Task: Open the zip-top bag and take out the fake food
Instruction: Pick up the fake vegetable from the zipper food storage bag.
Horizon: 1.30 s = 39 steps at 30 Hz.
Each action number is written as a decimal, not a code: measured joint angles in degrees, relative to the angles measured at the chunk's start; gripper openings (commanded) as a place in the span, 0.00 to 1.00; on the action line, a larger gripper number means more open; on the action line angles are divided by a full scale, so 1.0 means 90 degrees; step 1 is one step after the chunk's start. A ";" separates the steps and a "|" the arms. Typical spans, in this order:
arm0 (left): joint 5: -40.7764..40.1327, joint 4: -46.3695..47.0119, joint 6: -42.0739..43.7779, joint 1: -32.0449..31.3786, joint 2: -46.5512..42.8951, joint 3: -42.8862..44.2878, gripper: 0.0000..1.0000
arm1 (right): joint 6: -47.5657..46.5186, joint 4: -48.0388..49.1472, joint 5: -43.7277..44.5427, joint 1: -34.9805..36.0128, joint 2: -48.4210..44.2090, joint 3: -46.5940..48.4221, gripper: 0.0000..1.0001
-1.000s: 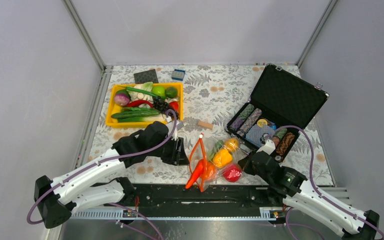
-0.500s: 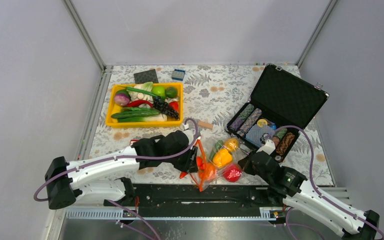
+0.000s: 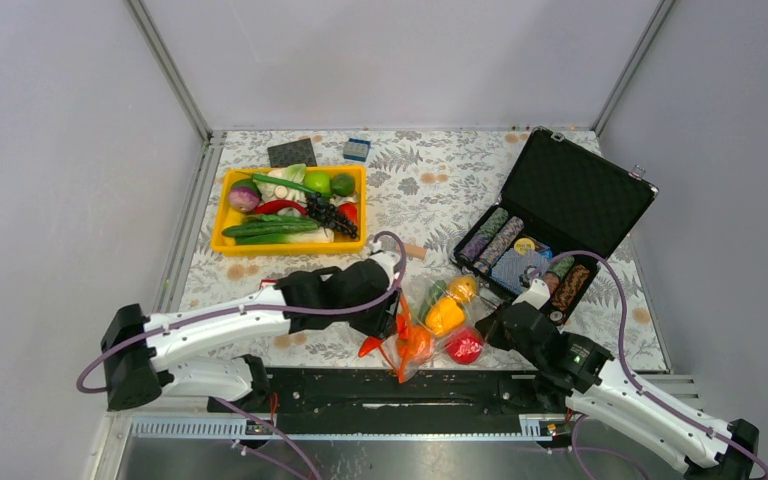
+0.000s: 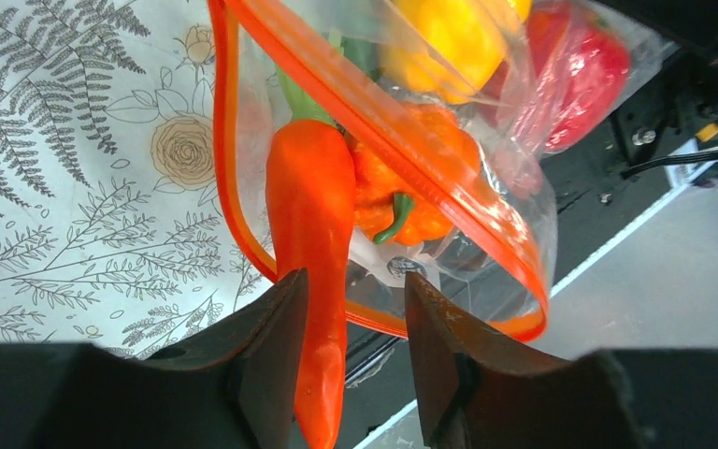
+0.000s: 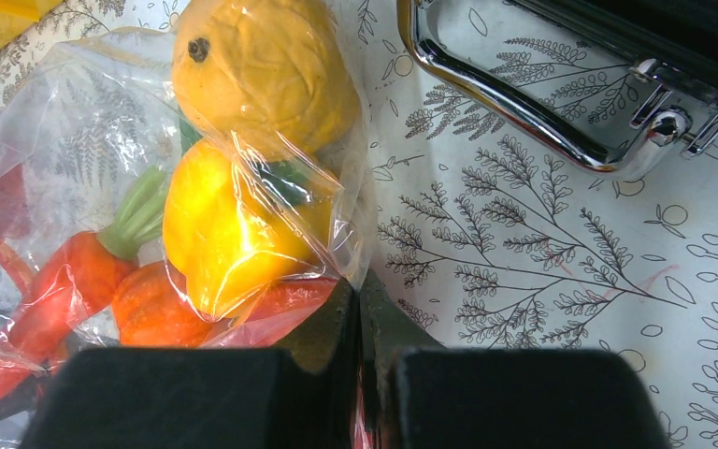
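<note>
Your left claw (image 4: 355, 281) stands half spread at the mouth of the zip-top bag (image 4: 491, 248). The carrot (image 4: 313, 215) lies between its fingers, against one of them and clear of the other, so nothing is gripped yet. Your right claw (image 5: 360, 299) is pressed together on the film at the bag's far, closed end and looks to be pinching it, with the yellow pepper (image 5: 224, 234) just ahead of its tips.

What could go wrong:
- The carrot sits off-centre. If you close now, one finger arrives first and may roll the glossy, tapered piece aside or squeeze it out.
- The orange zip strip (image 4: 411, 150) loops around the carrot and passes close under the fingertips. Catch it in the grip and the whole bag comes along when you pull.
- The right claw has only thin, slick film. A hard tug on the carrot could slip that pinch, and the bag would slide across the counter (image 4: 75, 187).
- The pumpkin (image 4: 421, 187) crowds the carrot just inside the mouth and may tumble out with it.

The carrot's long axis runs along the left claw's reach, tip toward the palm and green top deep in the bag. The bag stretches lengthwise from claw to claw, its mouth toward the left one.
</note>
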 measured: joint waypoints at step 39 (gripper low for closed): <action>-0.1256 -0.0488 0.0097 -0.0568 0.1336 -0.0041 0.21 | 0.0102 0.0010 -0.0056 0.0000 -0.0046 -0.0002 0.00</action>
